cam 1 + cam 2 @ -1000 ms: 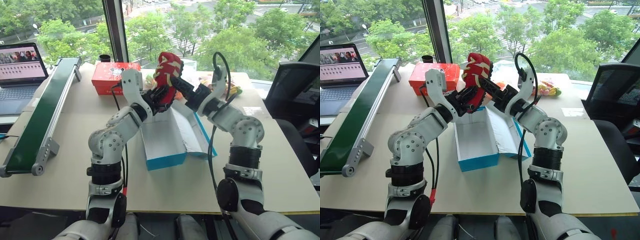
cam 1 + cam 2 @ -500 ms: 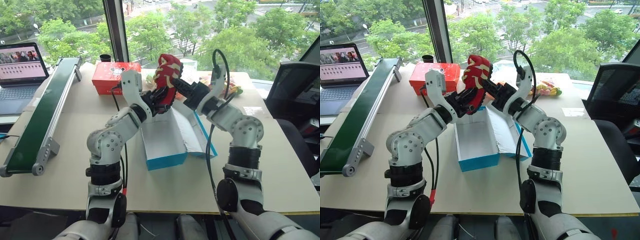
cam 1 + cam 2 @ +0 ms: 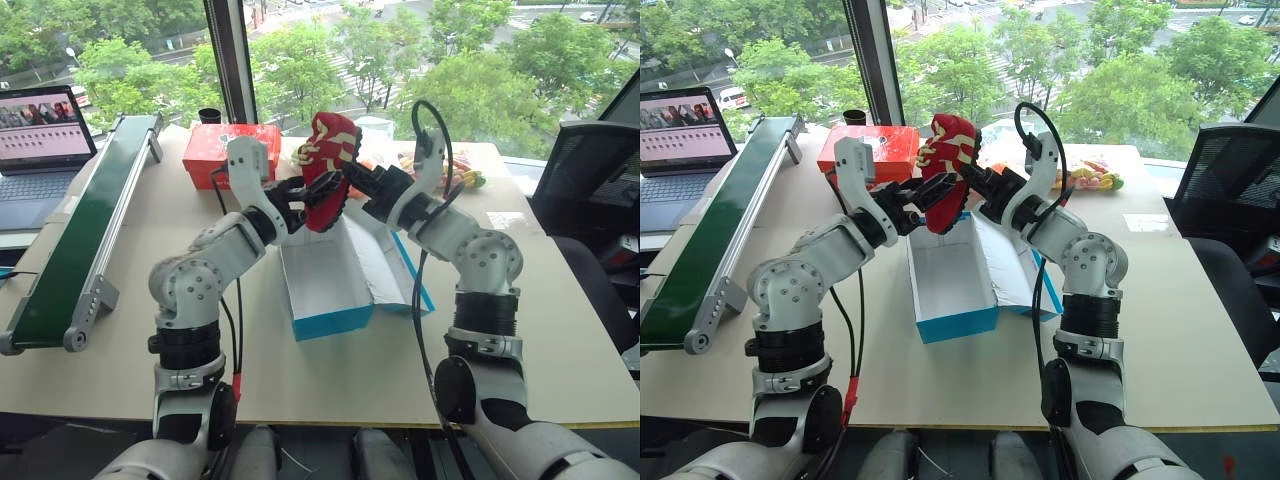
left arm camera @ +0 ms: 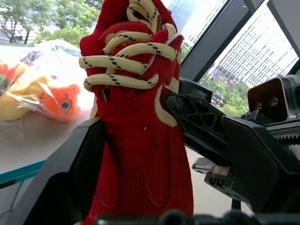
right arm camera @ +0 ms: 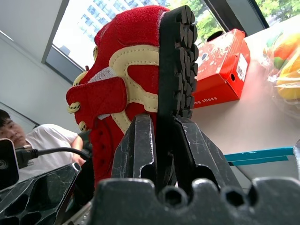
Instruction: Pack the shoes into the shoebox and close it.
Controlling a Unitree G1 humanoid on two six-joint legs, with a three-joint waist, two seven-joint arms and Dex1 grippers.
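The right gripper point(image 5: 161, 140) is clamping the red shoe point(image 3: 328, 165) by its black sole, holding it up over the far end of the open blue shoebox point(image 3: 325, 285). The left gripper point(image 3: 300, 195) is sitting at the shoe's 9 o'clock with its fingers spread wide; looks like one finger is brushing the fabric, hard to say. A red box point(image 3: 228, 152) is sitting at the shoebox's 11 o'clock.

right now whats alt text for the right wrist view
The right gripper is clamped on the black sole of a red shoe with cream trim, held upright. Behind it a red box sits on the table, and a person is at the edge.
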